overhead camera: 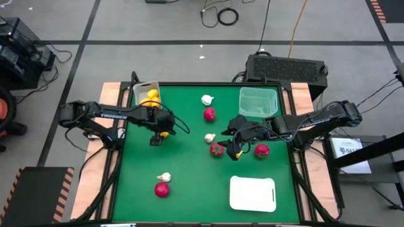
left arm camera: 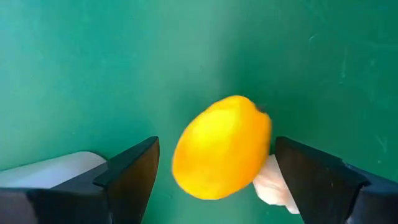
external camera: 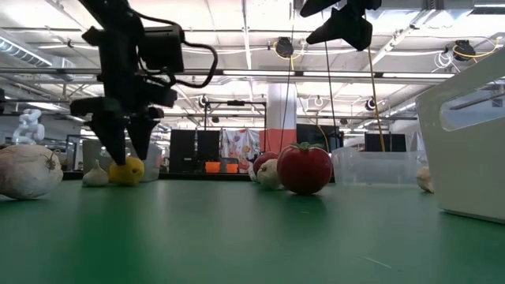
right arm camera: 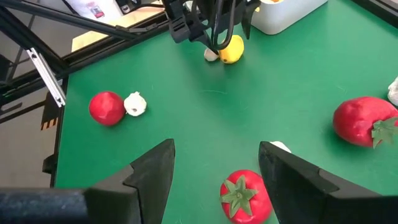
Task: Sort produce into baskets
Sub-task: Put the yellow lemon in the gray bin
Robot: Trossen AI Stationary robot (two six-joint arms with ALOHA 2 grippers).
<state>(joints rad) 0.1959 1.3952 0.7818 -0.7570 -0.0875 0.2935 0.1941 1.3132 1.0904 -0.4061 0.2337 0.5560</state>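
I've got the left gripper (left arm camera: 214, 171) right down over a yellow lemon (left arm camera: 222, 147) on the green table (overhead camera: 189, 157), jaws spread wide, one finger on either side of the fruit and neither one touching it yet; a white garlic bulb (left arm camera: 272, 183) sits tucked just beside the lemon, close to one finger. So the step in hand is the lemon pickup. From overhead the lemon lies at about nine o'clock on the mat, and the whitish bin (overhead camera: 146, 94) with yellow fruit already in it sits at roughly eleven o'clock. As I judge it, the next move is to close squarely on the lemon without nipping the garlic, then lift and carry it to that bin. Over at three o'clock, the right gripper (right arm camera: 214, 165) hangs above a red tomato-like fruit (right arm camera: 245, 196), jaws partly apart, holding nothing. Further off, another red fruit (right arm camera: 364, 121) and a red-and-garlic pair (right arm camera: 107, 107) wait, with the clear bin (overhead camera: 258, 103) at one o'clock and the white tray (overhead camera: 252, 193) at five o'clock, both looking empty.
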